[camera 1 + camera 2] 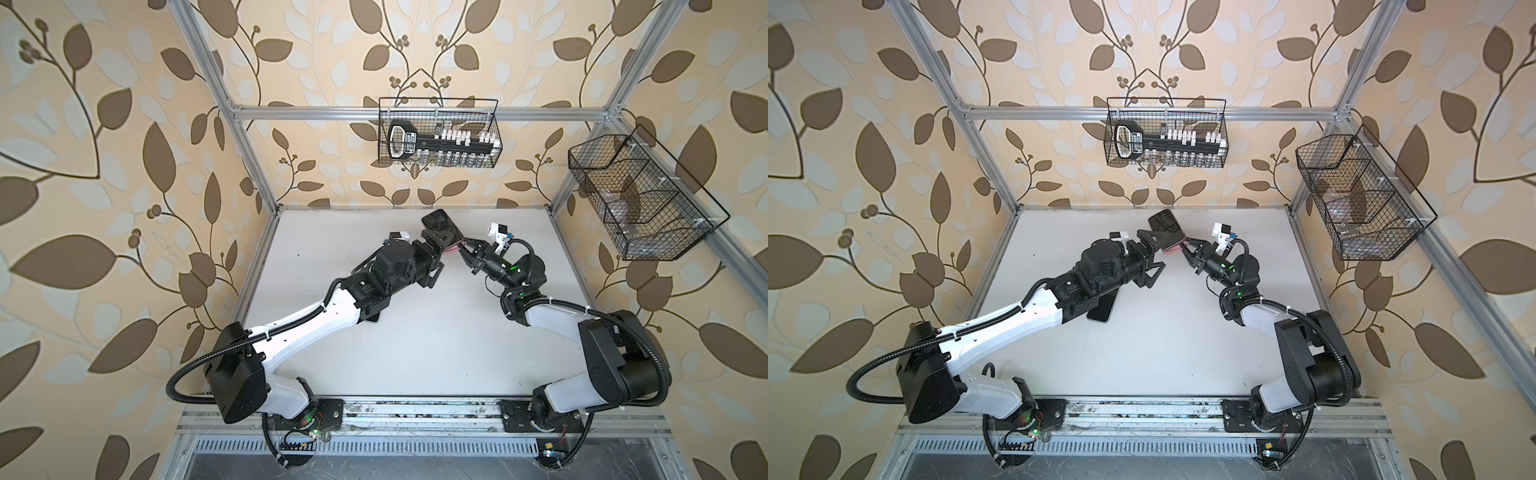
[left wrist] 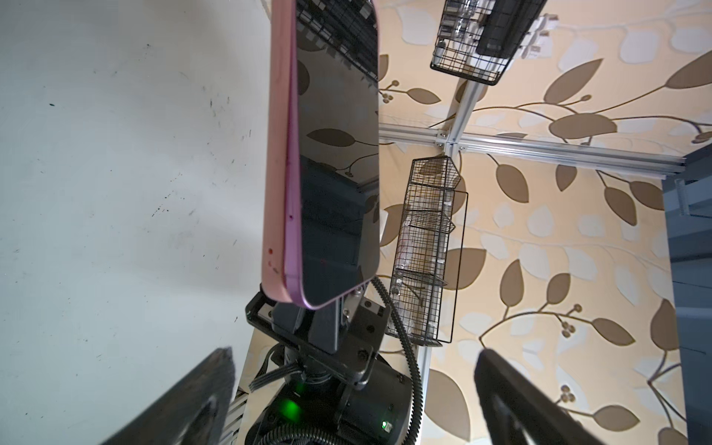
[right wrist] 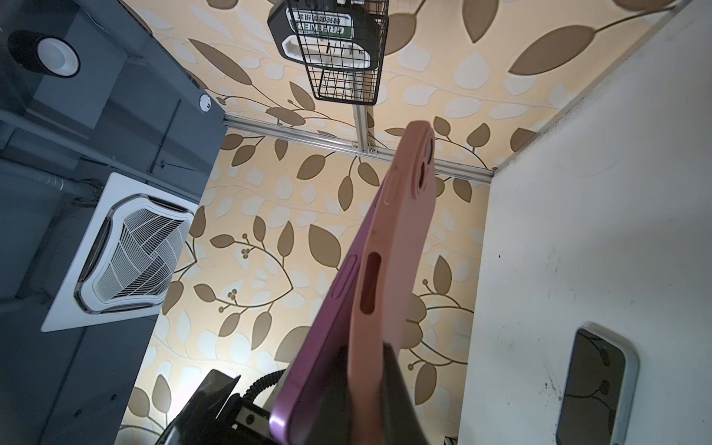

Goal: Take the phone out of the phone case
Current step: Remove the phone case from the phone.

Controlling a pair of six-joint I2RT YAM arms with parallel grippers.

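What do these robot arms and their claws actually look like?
The left arm and right arm have white shells and black joints, with ribbed black cables and small green lights. The left gripper and right gripper are black, each with two fingers.

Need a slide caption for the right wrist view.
Right gripper pinching pink phone case; purple phone edge partly out.

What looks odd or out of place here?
The purple phone sits askew, one edge popped out of its pink case, held in the air by the right claw. A second phone lies on the table beneath the left arm.
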